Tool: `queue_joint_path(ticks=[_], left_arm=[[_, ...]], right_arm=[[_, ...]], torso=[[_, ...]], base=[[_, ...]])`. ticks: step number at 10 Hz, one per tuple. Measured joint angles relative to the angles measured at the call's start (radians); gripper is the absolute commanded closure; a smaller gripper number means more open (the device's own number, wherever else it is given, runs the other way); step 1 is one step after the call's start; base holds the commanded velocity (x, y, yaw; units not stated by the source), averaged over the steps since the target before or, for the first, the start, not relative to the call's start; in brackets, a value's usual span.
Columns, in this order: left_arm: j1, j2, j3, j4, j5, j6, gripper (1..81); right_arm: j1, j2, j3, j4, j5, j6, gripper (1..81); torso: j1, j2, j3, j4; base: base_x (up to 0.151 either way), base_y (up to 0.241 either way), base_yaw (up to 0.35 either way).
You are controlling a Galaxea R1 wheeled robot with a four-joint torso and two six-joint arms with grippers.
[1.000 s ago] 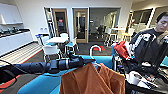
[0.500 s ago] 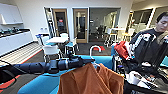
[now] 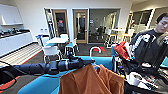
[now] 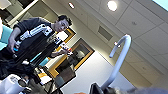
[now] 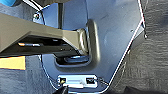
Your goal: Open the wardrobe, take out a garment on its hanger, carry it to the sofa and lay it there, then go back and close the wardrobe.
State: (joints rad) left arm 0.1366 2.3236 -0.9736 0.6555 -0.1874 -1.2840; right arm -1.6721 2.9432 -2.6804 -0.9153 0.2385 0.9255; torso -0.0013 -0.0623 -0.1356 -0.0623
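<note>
Along the far left wall runs a white kitchen counter [image 3: 15, 42] with wall cupboards above it. Nearer, the robot's left arm [image 3: 42, 67] reaches in from the left, a dark sleeve stretched level across the head view, ending at the left gripper [image 3: 86, 62]. That gripper sits at the base of a white hanger hook [image 3: 94, 51], and the orange garment [image 3: 91, 81] hangs directly below it, shoulders spread, low and near in the middle of the head view. The grip itself is hard to make out; but the fingers are parted only slightly, and the hanger stays up at the gripper's tip. From the left wrist camera the hook [image 4: 120, 60] curves up against the ceiling, with a dark part of the gripper at its foot.

Behind and under the garment lies the bright blue sofa [image 3: 42, 85], its top edge running rightward past the hanger. Farther back stand white tables and chairs [image 3: 56, 46] before wood-framed glass doors [image 3: 80, 25].

To the right, a person [image 3: 152, 42] in a dark jacket with white sleeve markings stands behind a cluttered cart carrying a red cloth [image 3: 122, 50] and a white roll [image 3: 133, 78].

The right wrist view shows the robot's own grey base plate over dark carpet [image 5: 152, 50]; the right gripper's fingers are wide open.
</note>
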Motion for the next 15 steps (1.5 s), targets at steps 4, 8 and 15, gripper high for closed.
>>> queue_joint_path(ticks=[4, 8, 15], left_arm=[[-0.001, 0.0, 0.001, 0.001, -0.013, 0.0, 81.1], [-0.001, 0.0, 0.001, 0.002, -0.012, 0.0, 81.1], [0.0, 0.0, 0.001, 0.003, -0.013, 0.0, 81.1]], right_arm=[[0.018, 0.0, 0.0, 0.0, 0.002, 0.0, 1.0], [0.014, 0.0, -0.001, -0.001, 0.002, 0.0, 1.0], [0.007, 0.0, -0.001, -0.001, 0.003, 0.0, 1.0]], torso=[[0.002, 0.001, 0.0, 0.0], [0.003, 0.001, 0.0, 0.0], [0.003, 0.001, -0.001, 0.0]], base=[[0.111, 0.0, 0.0], [0.1, 0.0, 0.0], [0.01, 0.0, 0.0]])
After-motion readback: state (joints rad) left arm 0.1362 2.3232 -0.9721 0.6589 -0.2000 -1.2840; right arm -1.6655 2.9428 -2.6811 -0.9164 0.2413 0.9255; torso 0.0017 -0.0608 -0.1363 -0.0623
